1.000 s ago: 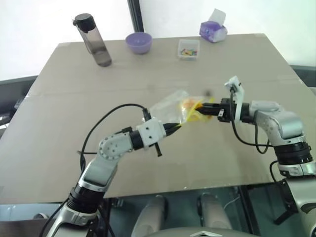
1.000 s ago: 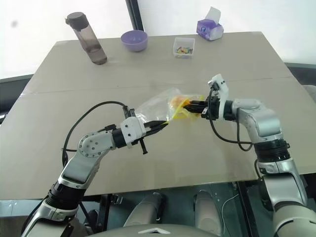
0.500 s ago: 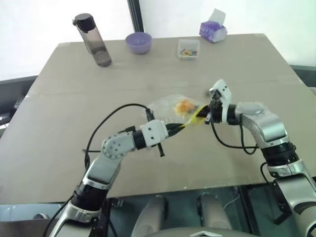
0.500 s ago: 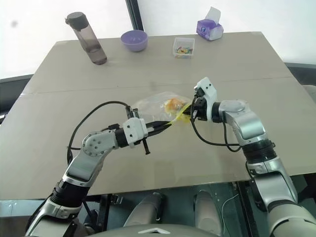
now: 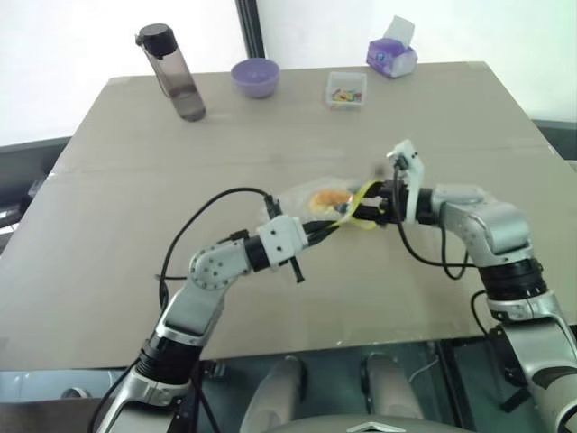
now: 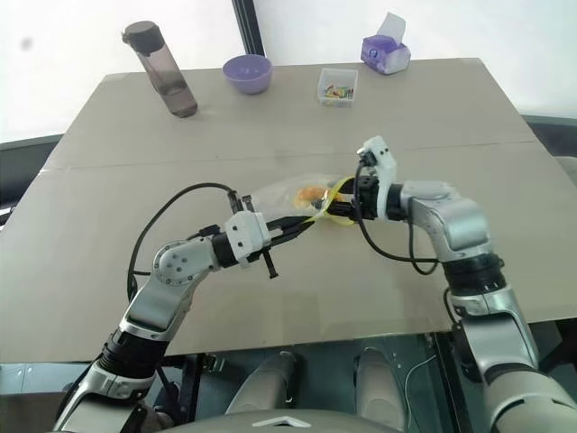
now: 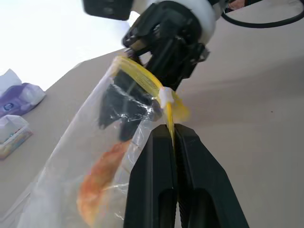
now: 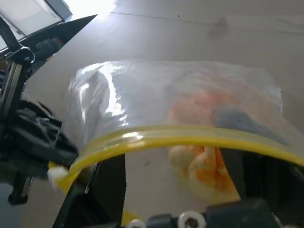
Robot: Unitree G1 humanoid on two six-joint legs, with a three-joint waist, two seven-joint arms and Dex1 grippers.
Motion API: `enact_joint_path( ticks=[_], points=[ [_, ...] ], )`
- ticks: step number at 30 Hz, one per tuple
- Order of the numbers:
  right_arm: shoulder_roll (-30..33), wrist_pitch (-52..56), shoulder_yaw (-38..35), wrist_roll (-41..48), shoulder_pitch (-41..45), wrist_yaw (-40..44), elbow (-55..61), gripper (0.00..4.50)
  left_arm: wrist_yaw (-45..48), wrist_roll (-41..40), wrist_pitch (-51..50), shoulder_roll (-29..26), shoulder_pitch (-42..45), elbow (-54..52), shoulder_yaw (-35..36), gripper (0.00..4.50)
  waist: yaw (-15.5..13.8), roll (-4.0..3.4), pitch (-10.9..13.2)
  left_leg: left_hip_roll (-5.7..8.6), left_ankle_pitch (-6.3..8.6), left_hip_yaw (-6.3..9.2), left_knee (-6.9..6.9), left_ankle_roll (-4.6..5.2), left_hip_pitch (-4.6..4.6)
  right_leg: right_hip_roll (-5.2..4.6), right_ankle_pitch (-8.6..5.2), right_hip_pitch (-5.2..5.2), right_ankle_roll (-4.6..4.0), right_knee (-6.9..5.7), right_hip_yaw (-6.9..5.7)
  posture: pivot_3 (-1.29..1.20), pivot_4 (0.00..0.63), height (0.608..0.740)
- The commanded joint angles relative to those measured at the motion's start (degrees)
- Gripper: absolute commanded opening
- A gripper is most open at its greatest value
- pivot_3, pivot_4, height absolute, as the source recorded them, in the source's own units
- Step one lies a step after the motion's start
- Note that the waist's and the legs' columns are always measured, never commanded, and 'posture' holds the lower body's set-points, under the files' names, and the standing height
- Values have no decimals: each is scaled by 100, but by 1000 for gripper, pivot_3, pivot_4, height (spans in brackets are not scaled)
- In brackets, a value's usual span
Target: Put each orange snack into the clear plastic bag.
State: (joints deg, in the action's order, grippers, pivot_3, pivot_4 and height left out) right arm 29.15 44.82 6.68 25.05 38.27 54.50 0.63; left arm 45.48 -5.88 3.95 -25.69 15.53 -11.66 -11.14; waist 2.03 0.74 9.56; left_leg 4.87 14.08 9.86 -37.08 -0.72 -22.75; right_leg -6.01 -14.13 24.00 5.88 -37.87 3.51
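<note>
The right wrist view shows one orange bun (image 8: 204, 142) inside the clear bag (image 8: 156, 99), between the right gripper's (image 5: 368, 214) spread fingers. The left gripper (image 7: 172, 137) pinches the bag's yellow seal strip (image 7: 142, 78) at mid-table (image 5: 433, 117), with bare tabletop all round.

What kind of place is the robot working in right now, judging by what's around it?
Probably a lab or office test setup rather than a kitchen: one plain tan table by a bright window, holding a few staged props, namely a water bottle, a purple bowl and a tissue pack.
</note>
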Motion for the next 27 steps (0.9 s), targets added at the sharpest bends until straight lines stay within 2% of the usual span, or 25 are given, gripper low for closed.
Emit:
enact_joint_path(
  ticks=[1, 6, 8, 14, 21, 24, 26, 27],
  points=[
    [517, -211, -232, 125, -145, 471, 309, 3244, -160, -173, -70, 42, -30, -132, 216, 0, -1, 0, 0, 0, 0, -1, 0, 0, 0, 0, 0, 0, 0, 0, 0, 0, 150, 740],
    [1335, -908, 120, -399, -407, 1033, 127, 3244, -204, -207, -110, 58, -50, -145, 239, 0, 16, 0, 0, -1, 1, -4, 0, 1, 2, 1, 0, -1, 1, 0, 0, 0, 150, 740],
    [1453, -1458, 332, -913, -405, 906, -235, 3244, -227, -211, -116, 85, -46, -136, 237, 0, 23, 0, 0, -2, 0, -4, -1, 1, 2, 1, 0, -1, 1, 0, 0, 0, 150, 740],
    [1021, -3051, 794, -2252, -130, -48, -1409, 3244, -294, -216, -163, 136, -42, -145, 271, 0, 31, 0, 0, -2, -2, -7, -3, -4, 7, 1, 0, -6, 1, -1, 1, 0, 150, 740],
    [350, -3972, 613, -2534, 150, -604, -2002, 3244, -321, -223, -210, 101, -107, -224, 304, 0, 27, 0, 0, -2, -14, -7, -3, -23, 8, 1, 0, -6, 1, -1, 4, 0, 150, 740],
    [313, -4348, 595, -2503, 146, -466, -2009, 2536, -323, -219, -213, 84, -139, -247, 306, 0, 15, 0, 0, -1, -14, -5, -3, -23, 5, 1, 0, -6, 1, 0, 3, 0, 150, 740],
    [325, -4457, 603, -2471, 104, -355, -1984, 1860, -329, -216, -209, 77, -157, -258, 306, 0, 16, 0, 0, 0, -13, -5, -3, -23, 5, 0, 0, -6, 1, 1, 3, 0, 150, 740],
    [329, -4506, 597, -2470, 82, -339, -1979, 1258, -331, -214, -202, 73, -165, -257, 308, 0, 18, 0, 0, -1, -13, -5, -3, -23, 5, 1, 0, -6, 1, 1, 3, 0, 150, 740]
  ],
)
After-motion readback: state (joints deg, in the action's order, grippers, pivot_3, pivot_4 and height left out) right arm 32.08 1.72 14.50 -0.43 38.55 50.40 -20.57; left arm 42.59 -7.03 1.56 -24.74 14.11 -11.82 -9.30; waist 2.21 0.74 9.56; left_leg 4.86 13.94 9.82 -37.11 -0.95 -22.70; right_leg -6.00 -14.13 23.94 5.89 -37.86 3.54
